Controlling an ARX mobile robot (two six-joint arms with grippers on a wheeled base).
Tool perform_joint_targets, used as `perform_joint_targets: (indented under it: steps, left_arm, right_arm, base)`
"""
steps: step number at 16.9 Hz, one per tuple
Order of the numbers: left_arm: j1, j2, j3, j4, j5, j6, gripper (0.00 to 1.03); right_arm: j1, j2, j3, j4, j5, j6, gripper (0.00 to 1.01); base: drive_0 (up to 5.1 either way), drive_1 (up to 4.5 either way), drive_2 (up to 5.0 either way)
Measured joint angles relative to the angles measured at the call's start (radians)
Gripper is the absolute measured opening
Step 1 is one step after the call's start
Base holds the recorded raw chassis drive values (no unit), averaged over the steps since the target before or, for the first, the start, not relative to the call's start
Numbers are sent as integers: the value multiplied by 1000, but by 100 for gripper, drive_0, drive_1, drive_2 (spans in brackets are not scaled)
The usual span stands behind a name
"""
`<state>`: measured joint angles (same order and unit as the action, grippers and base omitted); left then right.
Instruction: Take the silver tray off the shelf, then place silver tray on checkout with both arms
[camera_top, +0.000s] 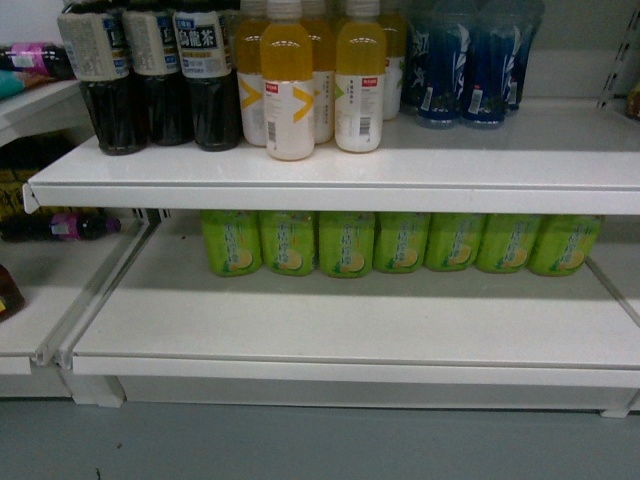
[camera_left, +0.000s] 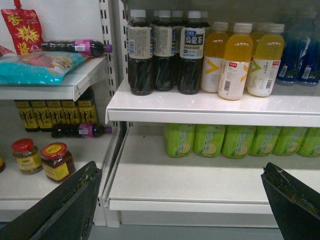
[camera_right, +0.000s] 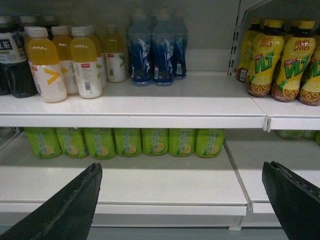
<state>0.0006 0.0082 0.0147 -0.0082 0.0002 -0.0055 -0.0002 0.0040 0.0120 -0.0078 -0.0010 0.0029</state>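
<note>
Our left gripper (camera_left: 180, 200) shows in its wrist view as two black fingers (camera_left: 60, 207) spread wide, one at 8 o'clock and one at 4 o'clock, pinching nothing. Our right gripper (camera_right: 182, 200) looks the same in its own wrist view, fingers (camera_right: 62, 207) spread apart at the lower corners and holding nothing. Neither gripper appears in the head view. Beyond both grippers stands a white shelf (camera_top: 330, 175) with a thin front lip, and a lower white shelf board (camera_top: 350, 320) beneath it. On the upper board, toward 11 o'clock in the head view, stand dark tea bottles (camera_top: 155, 80); at 12 o'clock stand yellow juice bottles (camera_top: 290, 85) with white lower labels; toward 1 o'clock stand blue bottles (camera_top: 470, 65). At the back of the lower board a row of green bottles (camera_top: 400, 242) runs side by side, with bare white board in front of them. In the left wrist view, a neighbouring unit at 9 o'clock holds red-lidded jars (camera_left: 42, 160), a blue snack bag (camera_left: 37, 67) and a red packet (camera_left: 22, 30). In the right wrist view, yellow lemon-tea bottles (camera_right: 282, 62) stand at 2 o'clock on the next unit. We see no silver tray on any shelf in these views, and the checkout does not appear.
</note>
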Motion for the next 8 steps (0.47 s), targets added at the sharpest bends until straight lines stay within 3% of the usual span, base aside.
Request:
perform_joint_targets:
  steps: [8]
  left_arm:
    - [0, 0, 0, 4, 0, 6, 98]
  right_arm:
    - [0, 0, 0, 2, 0, -2, 98]
  base:
    - [0, 0, 0]
